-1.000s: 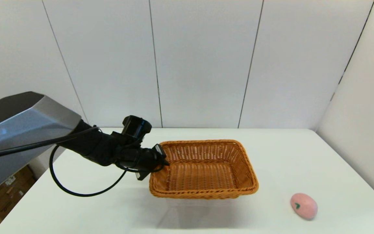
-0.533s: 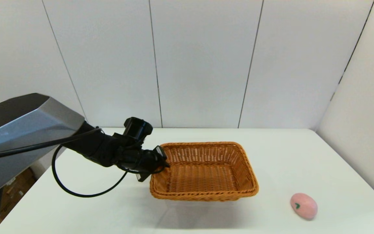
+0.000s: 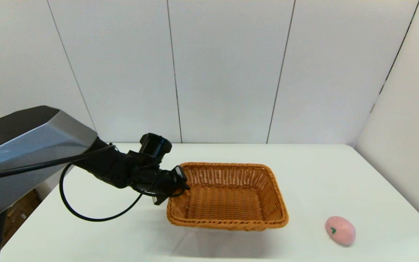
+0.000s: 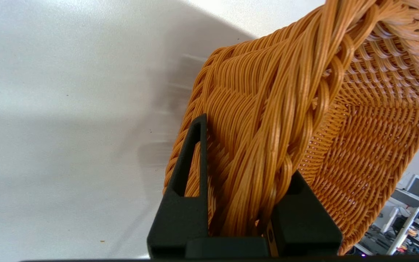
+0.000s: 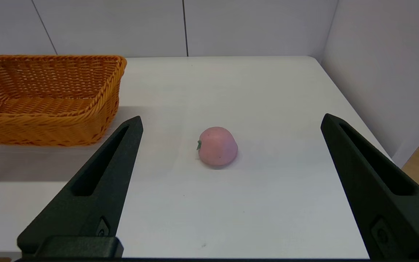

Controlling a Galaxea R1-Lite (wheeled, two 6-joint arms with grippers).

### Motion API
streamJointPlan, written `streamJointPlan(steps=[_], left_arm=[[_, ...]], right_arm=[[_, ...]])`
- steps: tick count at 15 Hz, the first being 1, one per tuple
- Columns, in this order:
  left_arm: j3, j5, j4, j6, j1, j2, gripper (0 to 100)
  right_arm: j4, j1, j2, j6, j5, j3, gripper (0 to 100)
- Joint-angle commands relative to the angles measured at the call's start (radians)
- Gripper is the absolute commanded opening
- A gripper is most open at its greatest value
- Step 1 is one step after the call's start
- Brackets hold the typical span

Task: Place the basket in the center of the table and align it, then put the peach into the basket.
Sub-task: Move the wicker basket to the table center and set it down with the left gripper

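Note:
The orange-brown woven basket (image 3: 227,196) hangs a little above the white table (image 3: 340,174) near its middle, casting a shadow below. My left gripper (image 3: 181,183) is shut on the braided rim of the basket's left side; the left wrist view shows the rim (image 4: 286,120) clamped between both fingers (image 4: 187,196). The pale pink peach (image 3: 340,230) lies on the table at the front right, apart from the basket. In the right wrist view the peach (image 5: 217,145) sits ahead of my open right gripper (image 5: 231,120), with the basket (image 5: 49,98) off to one side. The right arm is out of the head view.
White wall panels stand behind the table and along its right side. A black cable (image 3: 86,214) loops under my left arm above the table's left part. The floor drops off past the table's right edge (image 5: 387,156).
My left gripper has lowered the basket slightly and brought it a little toward me, still gripping its rim. The peach has not moved.

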Motion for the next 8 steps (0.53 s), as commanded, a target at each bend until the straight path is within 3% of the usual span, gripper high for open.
streamJointPlan(steps=[1, 8], left_arm=[[-0.002, -0.002, -0.001, -0.024, 0.000, -0.002, 0], [-0.005, 0.023, -0.001, -0.047, -0.015, -0.002, 0]], right_arm=[[0.000, 0.000, 0.001, 0.000, 0.000, 0.000, 100], [0.000, 0.000, 0.001, 0.000, 0.000, 0.000, 100]])
